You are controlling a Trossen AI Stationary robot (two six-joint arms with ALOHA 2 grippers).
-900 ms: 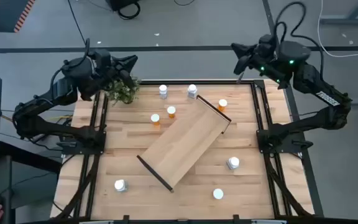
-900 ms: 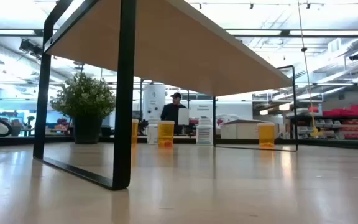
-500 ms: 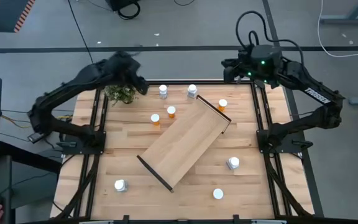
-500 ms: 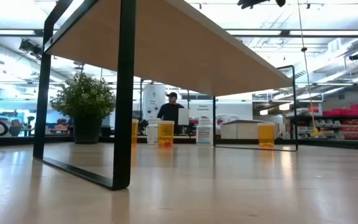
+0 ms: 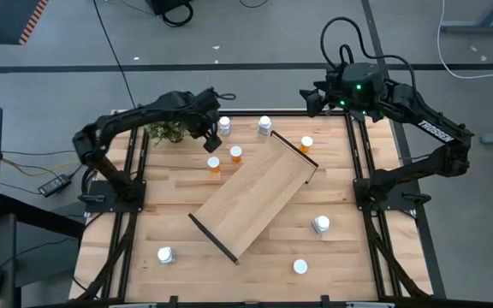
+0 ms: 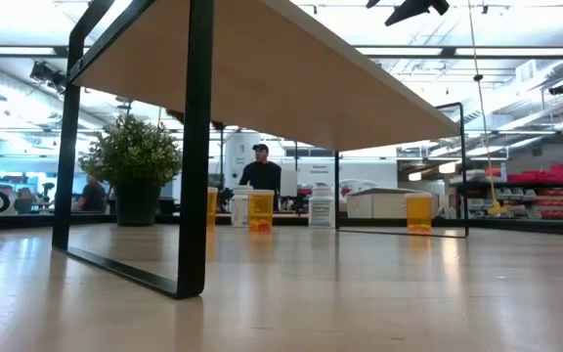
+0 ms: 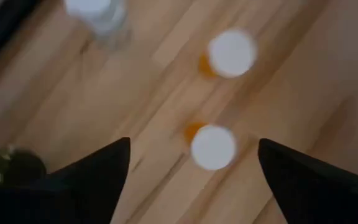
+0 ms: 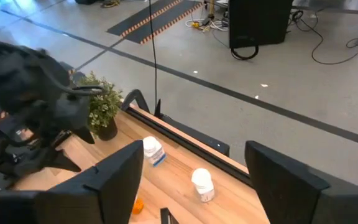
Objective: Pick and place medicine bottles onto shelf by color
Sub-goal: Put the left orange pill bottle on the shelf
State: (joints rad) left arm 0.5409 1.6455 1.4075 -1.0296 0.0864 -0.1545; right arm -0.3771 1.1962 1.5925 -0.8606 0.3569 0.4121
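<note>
Three orange medicine bottles (image 5: pixel 214 163), (image 5: pixel 235 154), (image 5: pixel 306 144) and two white ones (image 5: pixel 224 126), (image 5: pixel 265 127) stand upright on the table's far half. Three more white-capped bottles (image 5: pixel 321 224), (image 5: pixel 165 254), (image 5: pixel 300 267) stand near the front. The shelf (image 5: pixel 255 195) stands slantwise in the middle on its black end rails. My left gripper (image 5: pixel 210 139) hovers open above the two left orange bottles (image 7: pixel 213 146), (image 7: pixel 230 53), touching neither. My right gripper (image 5: pixel 308 98) hangs open, high above the table's far edge, looking toward the two white bottles (image 8: pixel 152 151), (image 8: pixel 202 184).
A small potted plant (image 5: pixel 168 130) stands at the far left corner, close behind my left arm. Black frame rails (image 5: pixel 133 197), (image 5: pixel 368 192) run along both sides of the table. In the low view the shelf (image 6: pixel 262 59) fills the foreground, and a person (image 6: pixel 260 174) stands in the room beyond.
My left gripper has swung from the plant at the far left corner toward the table's right and near side, and now stands over the orange bottles. My right gripper has come down somewhat above the far edge. No bottle has moved.
</note>
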